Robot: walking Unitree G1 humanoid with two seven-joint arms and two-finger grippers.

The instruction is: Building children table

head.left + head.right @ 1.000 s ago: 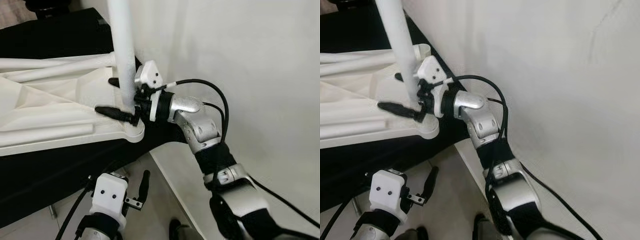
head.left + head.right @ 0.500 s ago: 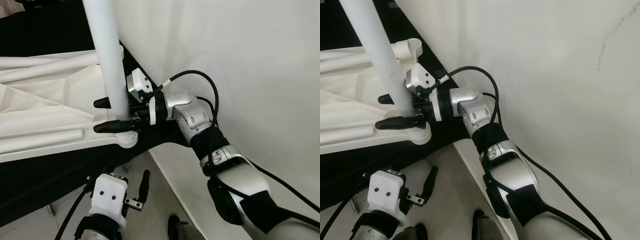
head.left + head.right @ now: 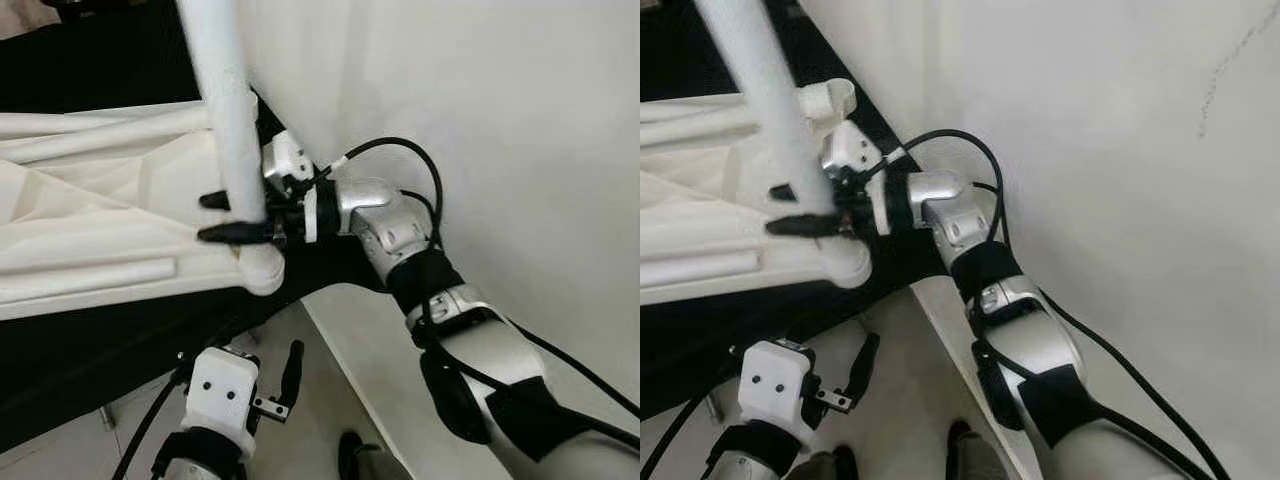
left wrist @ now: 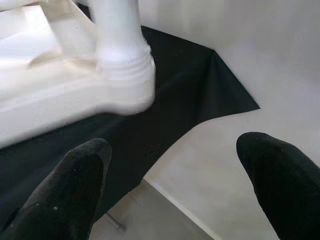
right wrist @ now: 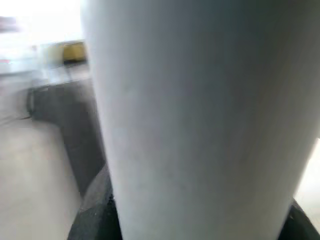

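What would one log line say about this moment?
right hand: shut on table leg | leg: standing in tabletop corner socket | left hand: open, idle below | surface: black cloth

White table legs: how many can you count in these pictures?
4. One upright leg in the right end effector, standing in the tabletop's corner socket; three lying legs on the tabletop. Others may be hidden.

Desk (image 3: 120,330) w/ black cloth cover, one corner near the white wall. On it lies a white plastic tabletop (image 3: 90,230), underside up w/ ribs showing, its corner socket at the desk edge holding a white leg (image 3: 228,110) that stands up. Pale floor (image 3: 310,400) below.
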